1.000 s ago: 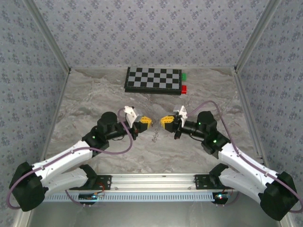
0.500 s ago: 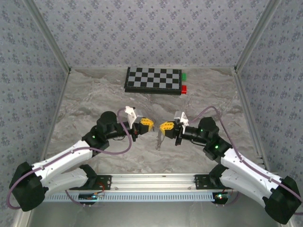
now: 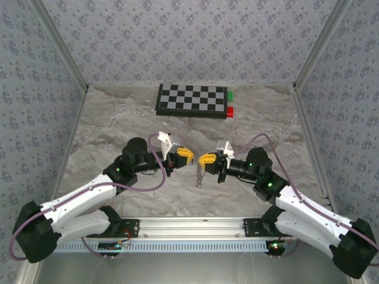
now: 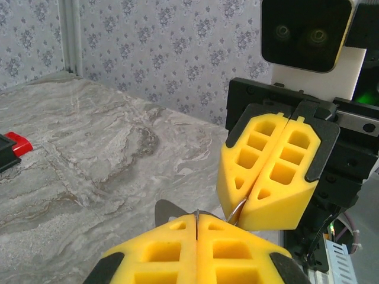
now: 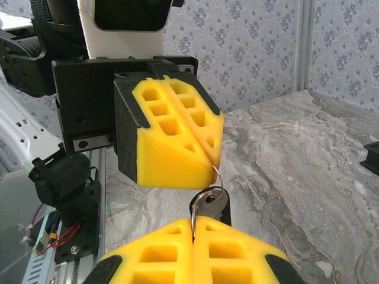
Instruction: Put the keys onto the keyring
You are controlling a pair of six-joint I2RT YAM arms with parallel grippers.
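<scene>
Two grippers meet tip to tip above the table [image 3: 118,124]. I see the left gripper [image 3: 185,155] and right gripper [image 3: 206,158] both clamped on the keyring [image 3: 199,175], which dangles beneath, probably steadying its wire for threading. The key [image 5: 207,202] sits between their tips.

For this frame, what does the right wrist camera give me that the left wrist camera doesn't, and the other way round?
Right wrist: the key, its black head sitting just above the right gripper and its shut yellow pads.
Left wrist: a red block at the left edge, and a flat grey metal piece by that arm's own fingertips.
Both: the left gripper and right gripper shut, tips almost meeting, a thin silvery wire between them, above the marble table.
</scene>
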